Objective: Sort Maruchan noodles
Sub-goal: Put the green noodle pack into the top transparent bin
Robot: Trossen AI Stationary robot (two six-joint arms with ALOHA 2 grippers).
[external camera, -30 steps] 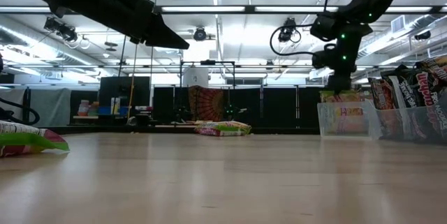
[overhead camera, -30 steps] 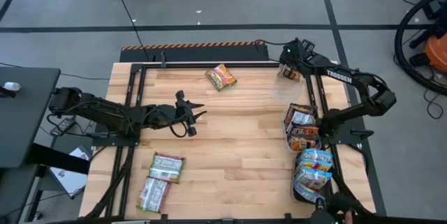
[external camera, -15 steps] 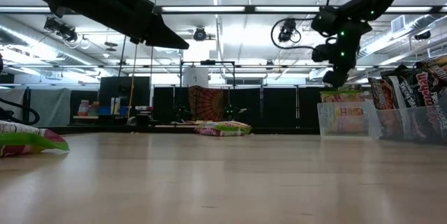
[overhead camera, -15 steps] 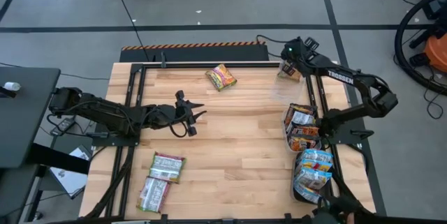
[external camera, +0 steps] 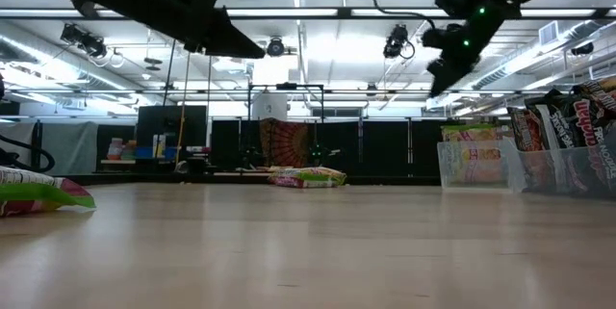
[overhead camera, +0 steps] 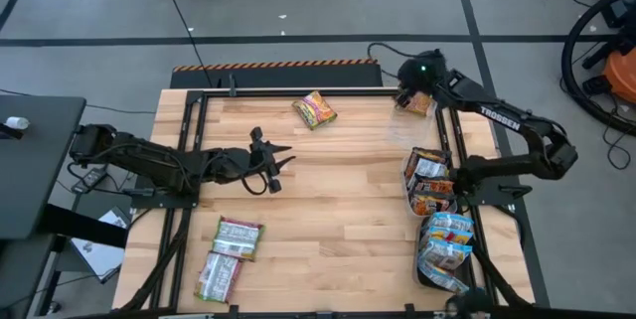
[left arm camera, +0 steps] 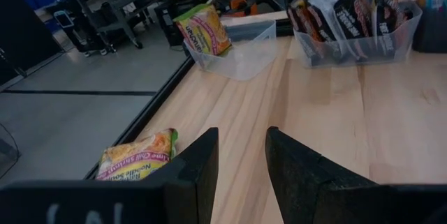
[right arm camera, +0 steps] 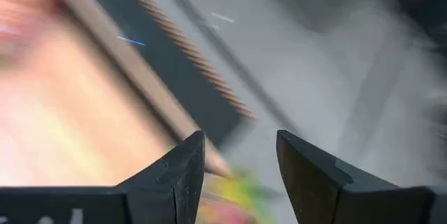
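The right end effector [overhead camera: 405, 88] is held open and empty above the far-right tray [overhead camera: 416, 103]. The left end effector [overhead camera: 281, 165] is parted, empty, over the mid worktop [overhead camera: 348, 180].

**Materials rundown: wood, foil and clear plastic**

Table [overhead camera: 338, 190] is pale wood planks with a smooth, faintly satin finish. The noodle packets [overhead camera: 315, 110] look like shiny crinkly foil or plastic film, same for the green ones [overhead camera: 237, 238] at about 7 o'clock. The trays [left arm camera: 241, 56] at 3 o'clock are clear glossy plastic. Gripper fingers [left arm camera: 194, 175] are matt black, probably plastic.
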